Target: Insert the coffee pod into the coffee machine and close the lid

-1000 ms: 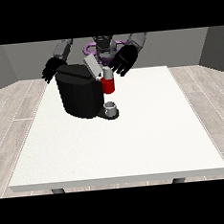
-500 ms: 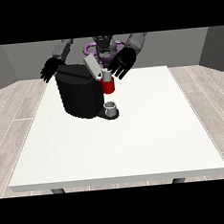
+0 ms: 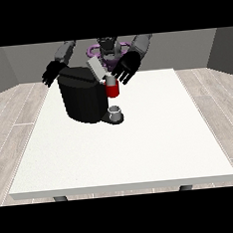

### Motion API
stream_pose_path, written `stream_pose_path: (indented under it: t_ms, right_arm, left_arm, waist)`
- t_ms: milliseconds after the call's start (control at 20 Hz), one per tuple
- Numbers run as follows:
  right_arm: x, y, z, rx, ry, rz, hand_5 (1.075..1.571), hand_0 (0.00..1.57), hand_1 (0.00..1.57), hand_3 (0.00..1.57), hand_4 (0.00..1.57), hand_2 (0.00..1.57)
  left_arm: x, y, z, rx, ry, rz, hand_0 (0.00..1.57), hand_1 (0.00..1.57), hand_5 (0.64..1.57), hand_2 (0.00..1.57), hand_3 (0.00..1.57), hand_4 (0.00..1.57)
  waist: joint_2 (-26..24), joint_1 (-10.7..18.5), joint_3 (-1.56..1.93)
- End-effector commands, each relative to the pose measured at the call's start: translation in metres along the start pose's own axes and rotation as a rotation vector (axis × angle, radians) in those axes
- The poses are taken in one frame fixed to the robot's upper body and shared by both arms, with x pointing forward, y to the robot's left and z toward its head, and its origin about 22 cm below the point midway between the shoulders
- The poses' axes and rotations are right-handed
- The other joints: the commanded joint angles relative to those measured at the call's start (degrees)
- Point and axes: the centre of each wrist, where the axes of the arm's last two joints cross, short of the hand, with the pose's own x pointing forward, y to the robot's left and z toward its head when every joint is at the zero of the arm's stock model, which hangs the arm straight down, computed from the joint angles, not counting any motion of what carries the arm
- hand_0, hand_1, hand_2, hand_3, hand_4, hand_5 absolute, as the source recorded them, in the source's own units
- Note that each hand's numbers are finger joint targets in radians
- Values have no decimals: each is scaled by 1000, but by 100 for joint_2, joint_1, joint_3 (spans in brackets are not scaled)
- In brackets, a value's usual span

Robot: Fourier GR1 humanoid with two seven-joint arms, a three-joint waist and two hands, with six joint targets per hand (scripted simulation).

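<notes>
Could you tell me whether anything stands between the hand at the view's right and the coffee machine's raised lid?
The grey coffee pod does. The hand at the view's right hovers beside the raised lid of the coffee machine, fingers spread.

Coffee machine [image 3: 84, 99] stands on the table [image 3: 126, 147], toward its far-left part.

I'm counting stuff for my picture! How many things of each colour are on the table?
Black: 1, the coffee machine
Red: 1, the machine's red part
Grey: 3, the open lid, the coffee pod and the small cup
Total: 5
</notes>
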Motion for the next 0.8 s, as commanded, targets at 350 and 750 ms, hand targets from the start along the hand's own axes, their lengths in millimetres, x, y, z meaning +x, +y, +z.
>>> stream_pose_path:
  t_ms: [350, 750]
  right_arm:
    - [-6, -3, -1, -29, 0, -6, 1571, 0, 0, 0, 366, 0]
    - [5, 1, -8, -29, -13, 5, 1571, 0, 0, 0, 431, 0]
  left_arm:
    - [6, -9, -3, -53, -3, 3, 1204, 1204, 1571, 1226, 1089, 463]
    - [7, 6, -3, -24, -27, -46, 1056, 1056, 1571, 1108, 937, 393]
  waist:
    - [42, 126, 0]
    - [65, 148, -1]
